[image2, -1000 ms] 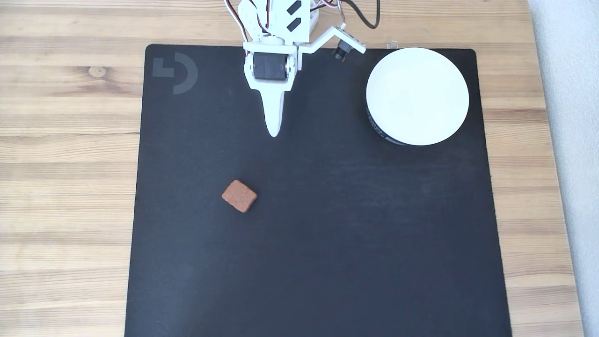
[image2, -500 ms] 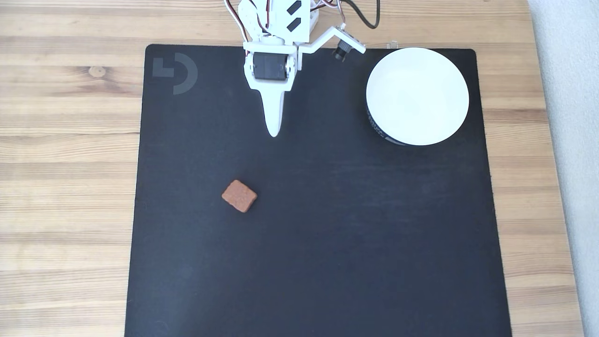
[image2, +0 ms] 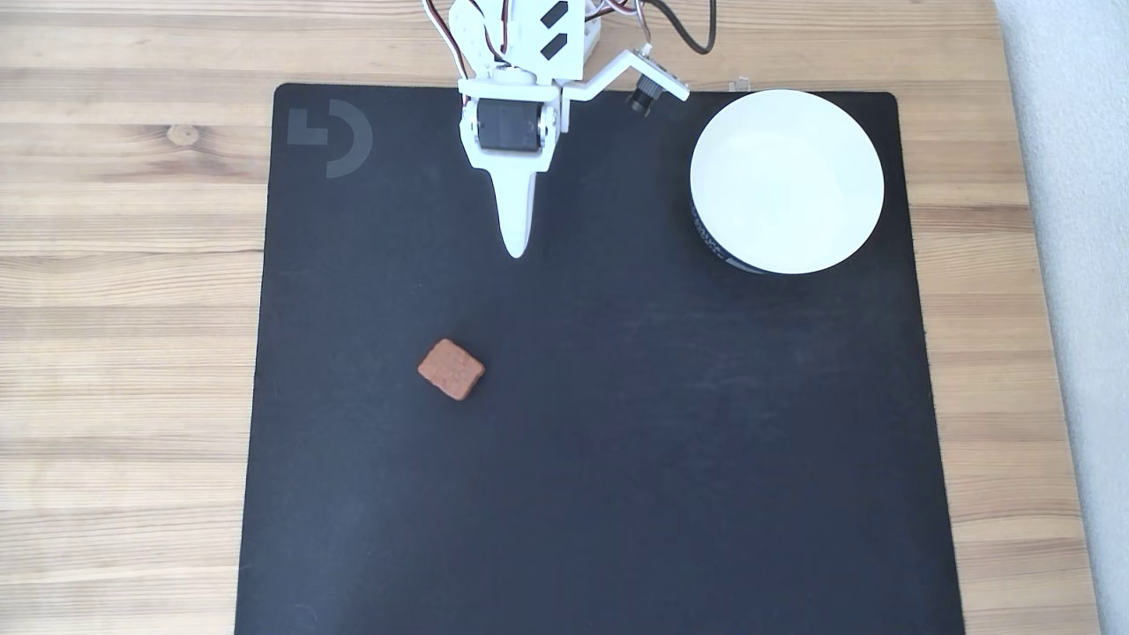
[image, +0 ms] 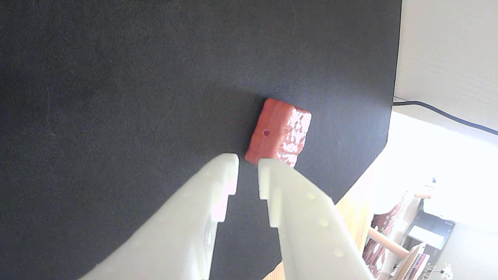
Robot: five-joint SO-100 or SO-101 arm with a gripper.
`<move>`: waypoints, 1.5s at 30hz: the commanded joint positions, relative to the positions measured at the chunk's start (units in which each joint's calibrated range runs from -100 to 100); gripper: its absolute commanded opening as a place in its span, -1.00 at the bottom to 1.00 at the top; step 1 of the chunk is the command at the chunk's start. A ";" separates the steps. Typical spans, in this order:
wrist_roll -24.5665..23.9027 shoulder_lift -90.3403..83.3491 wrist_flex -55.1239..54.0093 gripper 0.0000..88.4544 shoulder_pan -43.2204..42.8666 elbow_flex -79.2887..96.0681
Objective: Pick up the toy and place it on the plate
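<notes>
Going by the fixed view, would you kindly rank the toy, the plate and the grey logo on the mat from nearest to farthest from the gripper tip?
Measured from the gripper:
1. Toy, below and slightly left on the mat.
2. Plate, to the right, at the mat's top right corner.
3. Logo, upper left; only slightly farther than the plate's near rim, so a close call.

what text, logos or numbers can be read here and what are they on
No words or numbers can be read.
Mat: a grey logo mark in its top-left corner in the fixed view, a square beside a D-like arc, no letters.
Plate: white marks on its dark outer band, too small to read.
</notes>
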 commanded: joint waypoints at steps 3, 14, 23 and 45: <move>0.10 -0.50 -0.22 -0.93 -0.07 0.69; -0.06 -0.50 -0.05 -0.94 0.43 0.69; -0.11 -0.50 -0.05 -0.94 0.51 0.69; -2.41 6.75 3.50 -0.94 0.60 -9.50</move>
